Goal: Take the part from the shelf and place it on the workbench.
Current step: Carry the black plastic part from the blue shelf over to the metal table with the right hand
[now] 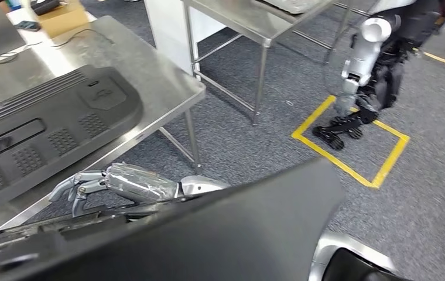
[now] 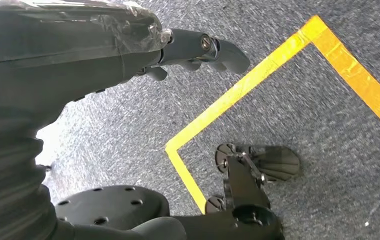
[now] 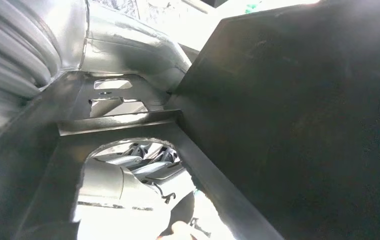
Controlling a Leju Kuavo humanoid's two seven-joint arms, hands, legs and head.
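Observation:
A large black plastic panel (image 1: 220,234) hangs low in the head view, close to my body and off the table. Its ribbed inner side with a cut-out (image 3: 128,145) is close up in the right wrist view. My right hand (image 3: 128,50) lies against the panel's rim, its fingers curled at the far edge. My left hand (image 1: 85,186), wrapped in clear film, hangs free with fingers open and nothing between them; those fingers (image 2: 203,47) point out over the carpet. The steel workbench (image 1: 161,82) stands to the left, just beyond the right hand.
A similar black panel (image 1: 44,129) lies on the workbench. A cardboard box (image 1: 62,14) sits at its far end. A second steel table (image 1: 249,26) stands behind. Another silver robot (image 1: 372,64) stands in a yellow taped square (image 1: 352,146) on grey carpet.

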